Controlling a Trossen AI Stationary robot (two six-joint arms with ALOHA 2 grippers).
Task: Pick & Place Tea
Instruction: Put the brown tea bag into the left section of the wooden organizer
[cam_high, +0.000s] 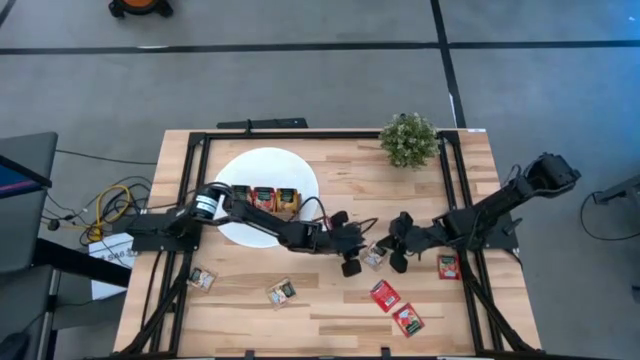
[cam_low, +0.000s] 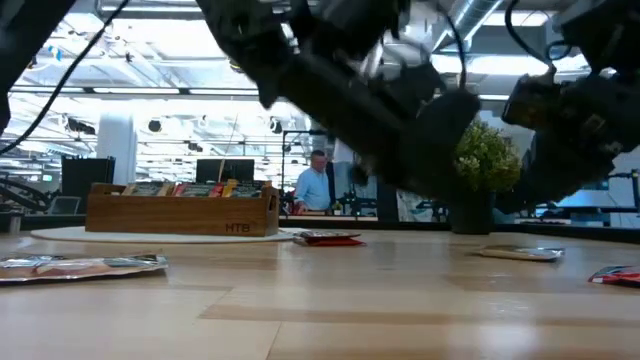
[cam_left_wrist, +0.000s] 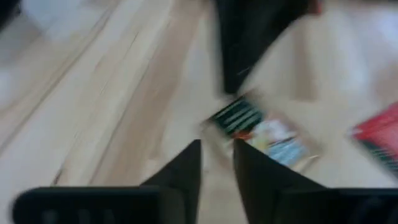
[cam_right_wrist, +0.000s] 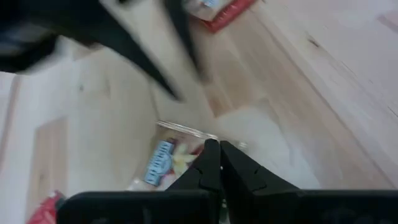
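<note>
right fingers (cam_right_wrist: 219, 163) are pinched together, empty, above a white-and-green tea sachet (cam_high: 375, 257) mid-table. left fingers (cam_left_wrist: 217, 163) sit a little apart right beside it, empty. looks like the pickup step; next it needs lifting toward the wooden tray (cam_high: 266, 199) on the white disc (cam_high: 240, 230).

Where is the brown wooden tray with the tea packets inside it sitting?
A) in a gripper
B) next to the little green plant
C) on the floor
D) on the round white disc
D: in the high view the brown wooden tray rests on the round white disc, far from the small green potted plant.
</note>
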